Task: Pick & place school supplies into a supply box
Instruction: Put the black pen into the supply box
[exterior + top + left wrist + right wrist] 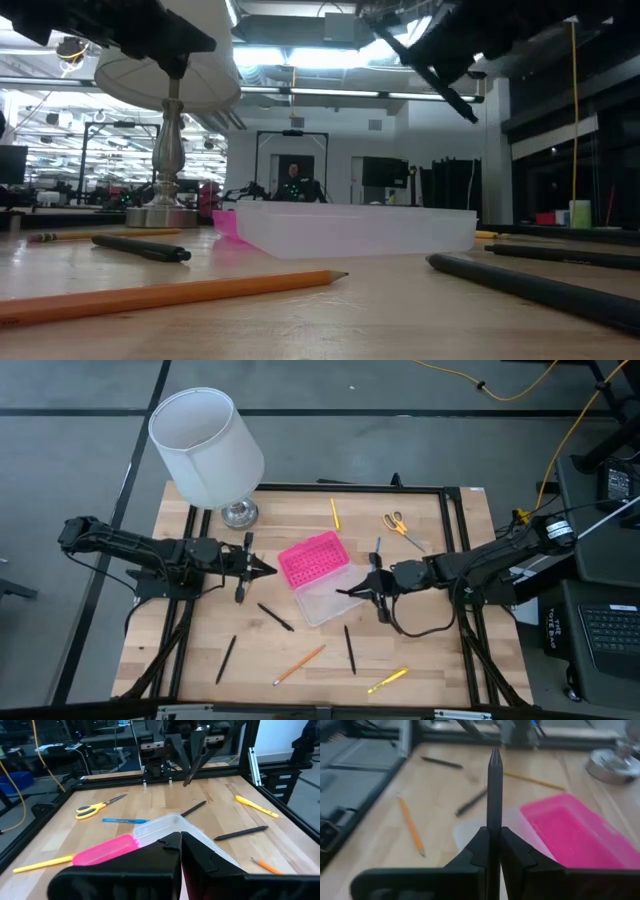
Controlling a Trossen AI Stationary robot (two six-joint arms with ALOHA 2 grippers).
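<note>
Wooden tabletop (420, 660) filled my overhead feed, with a white-shaded lamp (207, 445) standing at its far left corner. My right gripper (352, 591) was clenched on a black pen (494, 795); through its wrist camera I saw the pen pinched between both fingers and sticking straight out past the tips. That gripper hung just over the right edge of the supply box (318, 576), whose clear base lay beside its open pink lid. My left gripper (268, 568) had its fingers pressed together, holding nothing, just left of the pink lid.

I counted the loose supplies from above. Three black pens lay on the wood: one (275, 617) just left of the clear base, one (226, 659) near the front left, one (350, 649) in front of the box. One wooden pencil (299, 664) lay between the last two. One yellow pen (387, 680) lay near the front edge, another yellow one (334, 513) behind the box. One blue pen (378, 546) lay just behind my right gripper, and one pair of scissors (399, 525) with yellow handles lay farther back on the right.

I could tell that nothing lay inside the box.
</note>
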